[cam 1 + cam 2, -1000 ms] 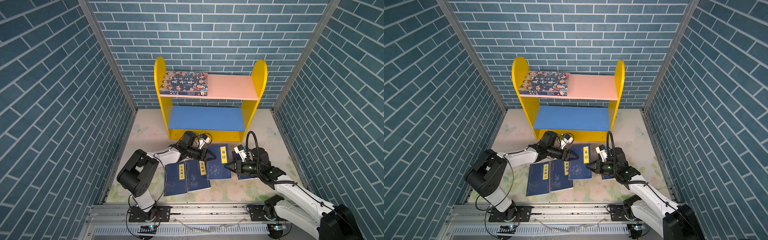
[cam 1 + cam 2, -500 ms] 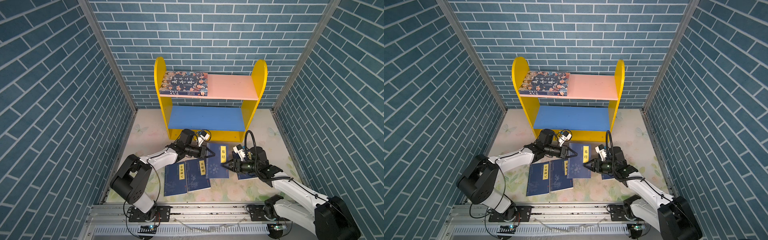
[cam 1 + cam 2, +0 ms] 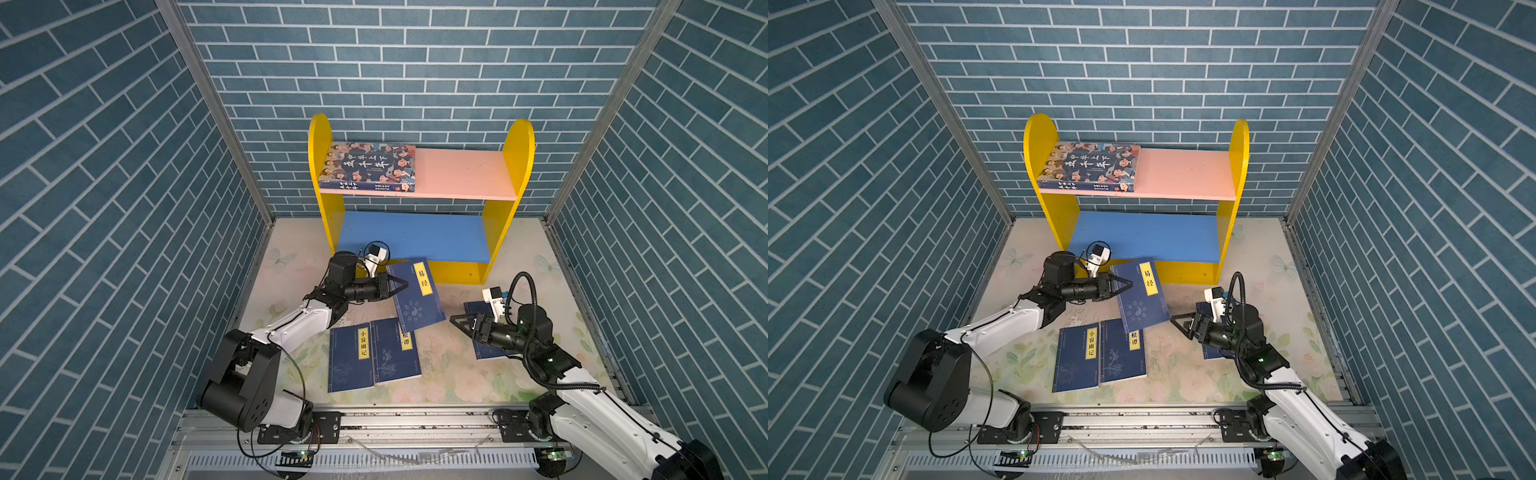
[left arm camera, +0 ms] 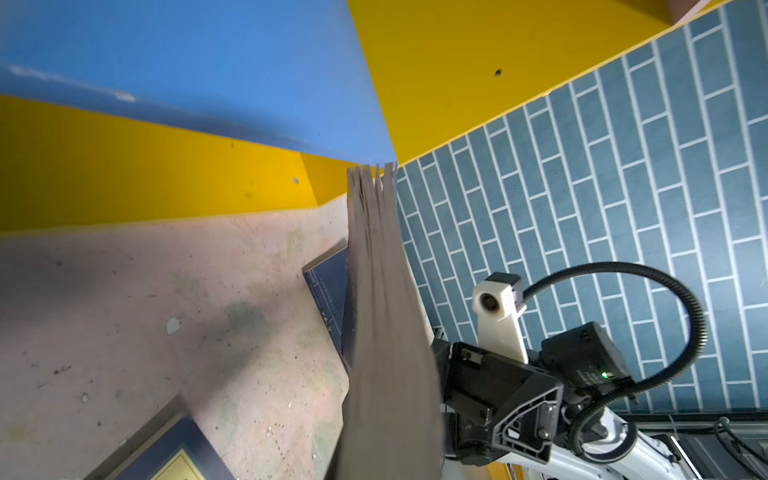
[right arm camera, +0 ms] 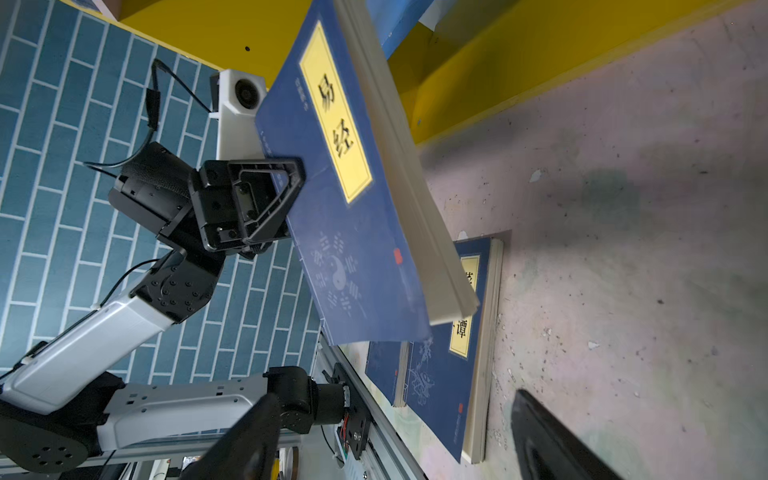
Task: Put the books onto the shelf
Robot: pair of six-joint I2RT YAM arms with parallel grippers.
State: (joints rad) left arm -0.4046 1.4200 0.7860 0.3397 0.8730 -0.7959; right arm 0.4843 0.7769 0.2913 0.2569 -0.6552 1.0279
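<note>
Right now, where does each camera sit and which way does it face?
Both top views: high over the front rail, facing down at the shelf; both arms, left gripper and right gripper show.
Left wrist: on the left arm, facing the shelf along the page edge of the lifted navy book; right arm shows.
Right wrist: on the right arm, facing the left gripper shut on that book; own open fingers show.
Shared: both wrist views show that book.
</note>
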